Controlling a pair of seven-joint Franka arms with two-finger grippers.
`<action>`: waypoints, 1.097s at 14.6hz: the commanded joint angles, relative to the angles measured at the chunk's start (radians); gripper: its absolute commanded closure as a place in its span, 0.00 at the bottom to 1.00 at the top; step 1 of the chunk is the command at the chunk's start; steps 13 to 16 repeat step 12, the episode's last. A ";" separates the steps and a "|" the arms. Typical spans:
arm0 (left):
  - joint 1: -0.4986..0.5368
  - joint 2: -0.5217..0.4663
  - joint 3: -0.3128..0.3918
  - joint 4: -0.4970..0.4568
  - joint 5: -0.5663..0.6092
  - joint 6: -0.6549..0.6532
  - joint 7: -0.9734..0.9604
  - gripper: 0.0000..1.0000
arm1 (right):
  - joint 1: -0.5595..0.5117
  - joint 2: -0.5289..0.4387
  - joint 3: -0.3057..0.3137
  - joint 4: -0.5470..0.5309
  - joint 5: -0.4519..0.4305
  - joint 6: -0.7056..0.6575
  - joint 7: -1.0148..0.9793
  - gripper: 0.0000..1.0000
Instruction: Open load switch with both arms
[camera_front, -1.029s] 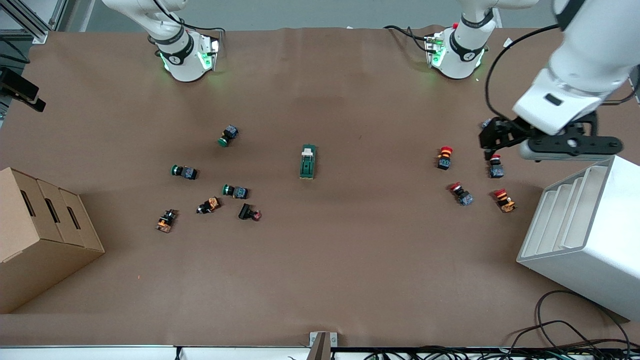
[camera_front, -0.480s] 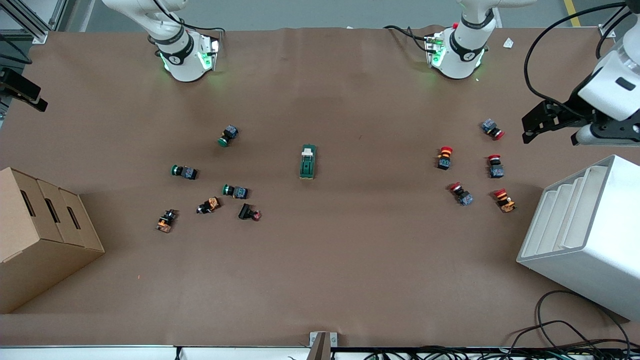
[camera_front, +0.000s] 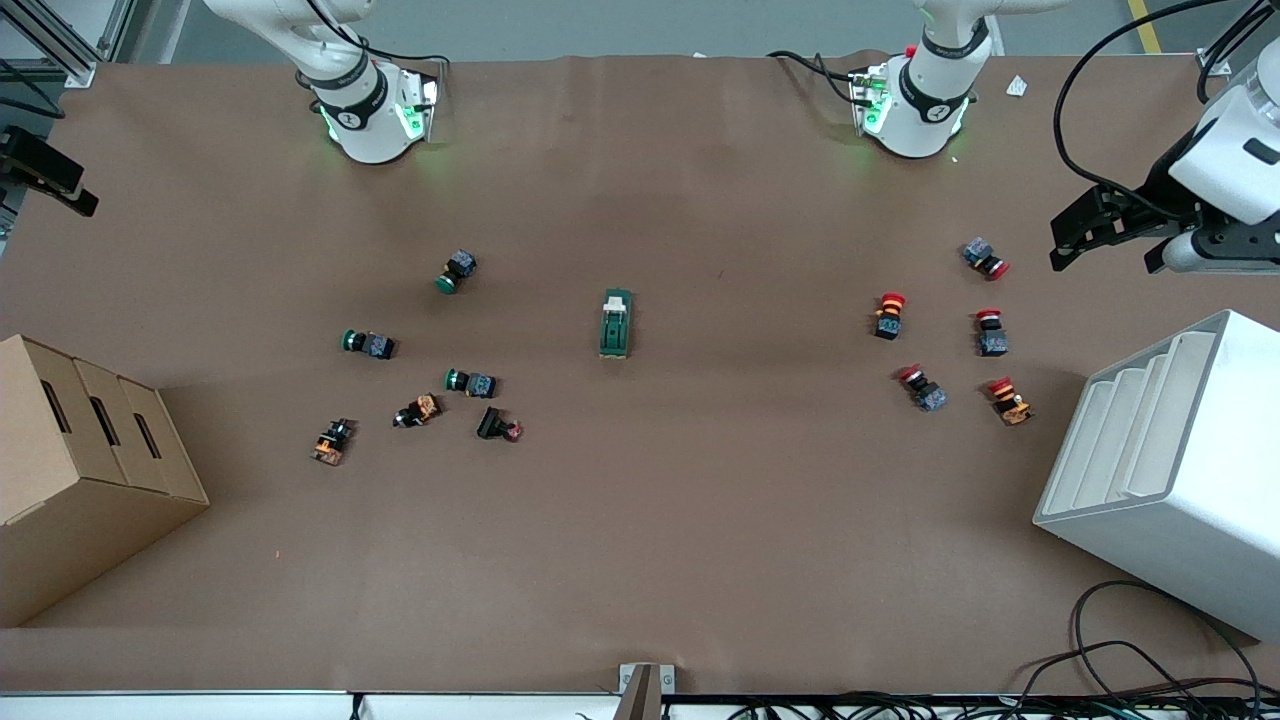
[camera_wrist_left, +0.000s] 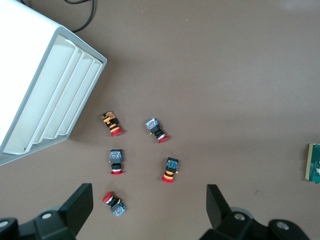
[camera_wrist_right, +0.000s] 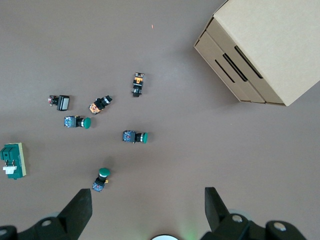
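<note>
We see the load switch (camera_front: 616, 323) lying mid-table, well apart from both grippers. Left gripper (camera_wrist_left: 150, 207) hovers spread wide over the red push buttons (camera_wrist_left: 169, 170); right gripper (camera_wrist_right: 148, 210) hangs splayed over its own end.

Both arms are glossy white with rounded, jointed housings; the right arm (camera_front: 345, 85) and the left arm (camera_front: 935, 75) each wear a black band with a small white mark above the base, and green light glows at the foot of each (black cables trail off near both bases). The left gripper (camera_front: 1105, 225) is matt black and angular, hung under a white wrist block with a dark slot, black cable looping over it; its two wedge-shaped black fingers (camera_wrist_left: 80, 207) stand wide apart. The right gripper (camera_wrist_right: 148, 212) has the same black wedge fingers, spread, on rounded mounts with pale grey screw heads.
</note>
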 joint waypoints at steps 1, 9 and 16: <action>0.025 -0.037 -0.030 -0.041 -0.017 0.011 0.007 0.00 | -0.006 -0.037 0.004 -0.049 0.018 0.023 0.010 0.00; 0.083 -0.095 -0.062 -0.086 -0.014 0.004 0.014 0.00 | -0.004 -0.035 0.004 -0.051 0.018 0.017 0.003 0.00; 0.088 -0.097 -0.062 -0.082 -0.014 0.002 0.011 0.00 | -0.001 -0.035 0.007 -0.051 0.018 0.013 0.003 0.00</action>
